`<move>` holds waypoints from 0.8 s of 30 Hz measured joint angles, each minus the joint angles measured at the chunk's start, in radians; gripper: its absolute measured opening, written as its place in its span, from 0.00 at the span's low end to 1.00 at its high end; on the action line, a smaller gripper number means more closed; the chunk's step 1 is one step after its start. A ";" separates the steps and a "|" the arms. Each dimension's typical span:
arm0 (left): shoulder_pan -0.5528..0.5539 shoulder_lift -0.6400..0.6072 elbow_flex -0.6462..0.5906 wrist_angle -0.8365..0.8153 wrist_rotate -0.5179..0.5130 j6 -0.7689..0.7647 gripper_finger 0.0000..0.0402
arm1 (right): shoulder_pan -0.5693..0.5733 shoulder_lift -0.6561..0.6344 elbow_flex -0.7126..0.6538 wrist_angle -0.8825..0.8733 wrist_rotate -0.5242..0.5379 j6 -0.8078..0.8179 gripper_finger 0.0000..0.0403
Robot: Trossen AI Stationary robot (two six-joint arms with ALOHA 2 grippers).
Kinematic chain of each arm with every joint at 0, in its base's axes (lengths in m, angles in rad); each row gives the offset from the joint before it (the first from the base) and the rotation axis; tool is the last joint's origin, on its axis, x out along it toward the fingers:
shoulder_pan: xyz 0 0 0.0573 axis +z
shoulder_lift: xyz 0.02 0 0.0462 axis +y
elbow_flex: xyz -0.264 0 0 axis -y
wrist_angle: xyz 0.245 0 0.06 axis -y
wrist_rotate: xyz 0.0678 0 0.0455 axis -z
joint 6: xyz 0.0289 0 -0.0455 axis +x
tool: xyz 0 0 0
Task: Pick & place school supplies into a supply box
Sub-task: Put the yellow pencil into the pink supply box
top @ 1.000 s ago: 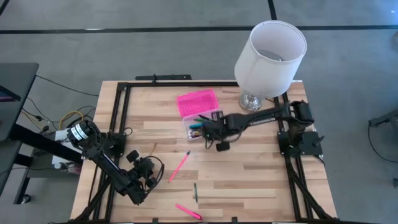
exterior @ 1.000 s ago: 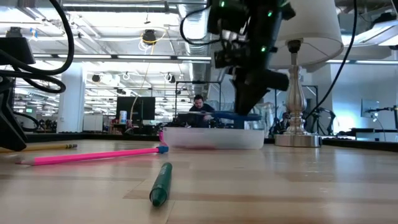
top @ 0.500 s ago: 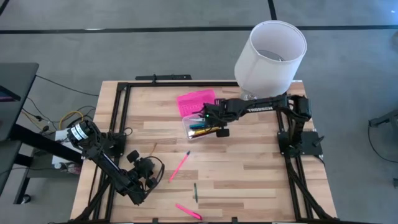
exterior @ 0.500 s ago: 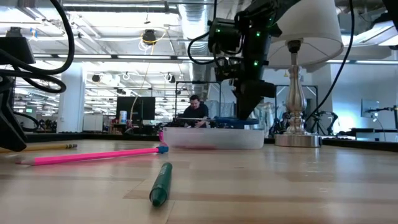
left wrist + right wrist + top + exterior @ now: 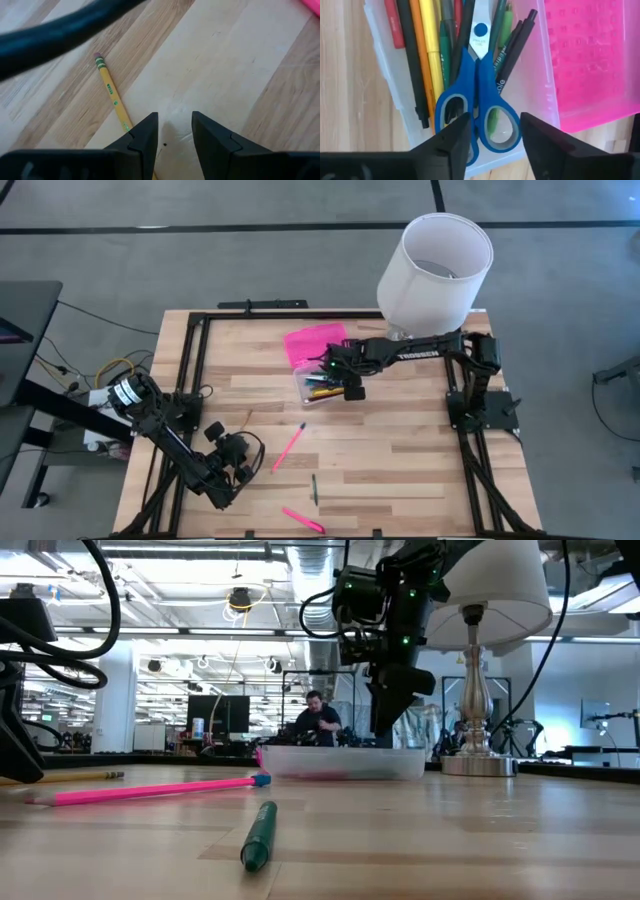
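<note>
Blue-handled scissors (image 5: 476, 107) lie in the supply box (image 5: 530, 95) just ahead of my right fingers (image 5: 492, 135), spread and empty; light, stiff, slick, I'd pinch them at the pivot.

Legible text, by item:

- Right arm (image 5: 420, 349), high view: white lettering along the forearm link, reading "TROSSEN".
- Blue-handled scissors (image 5: 476, 102), right wrist view: small print on the blade below the pivot, not decipherable.
- Black pen (image 5: 512, 51), right wrist view: white lettering along the barrel, unreadable.
- Yellow pencil (image 5: 113, 97), left wrist view: green printed marks on the shaft, not legible.

No brand, number or sign readable elsewhere.
</note>
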 joint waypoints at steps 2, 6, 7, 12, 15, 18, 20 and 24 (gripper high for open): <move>0.000 0.000 0.000 0.000 0.000 0.000 0.28 | 0.001 0.000 0.000 -0.001 0.000 0.031 0.44; 0.000 0.000 0.000 0.000 0.002 -0.001 0.28 | 0.007 -0.030 0.001 -0.007 -0.013 0.083 0.45; 0.000 -0.001 0.000 -0.002 0.009 -0.005 0.28 | 0.012 -0.043 0.001 -0.009 -0.026 0.086 0.45; 0.028 -0.022 0.023 -0.049 0.107 -0.064 0.28 | 0.064 -0.126 0.001 -0.008 -0.061 0.130 0.42; 0.054 -0.028 0.029 -0.062 0.125 -0.072 0.28 | 0.115 -0.187 0.001 -0.001 -0.064 0.165 0.40; 0.088 -0.039 0.029 -0.067 0.132 -0.045 0.28 | 0.190 -0.237 0.001 0.021 -0.064 0.182 0.39; 0.113 -0.050 0.029 -0.069 0.130 -0.024 0.28 | 0.251 -0.268 0.001 0.038 -0.075 0.180 0.39; 0.165 -0.076 0.029 -0.082 0.104 0.011 0.28 | 0.369 -0.316 0.001 0.062 -0.083 0.162 0.37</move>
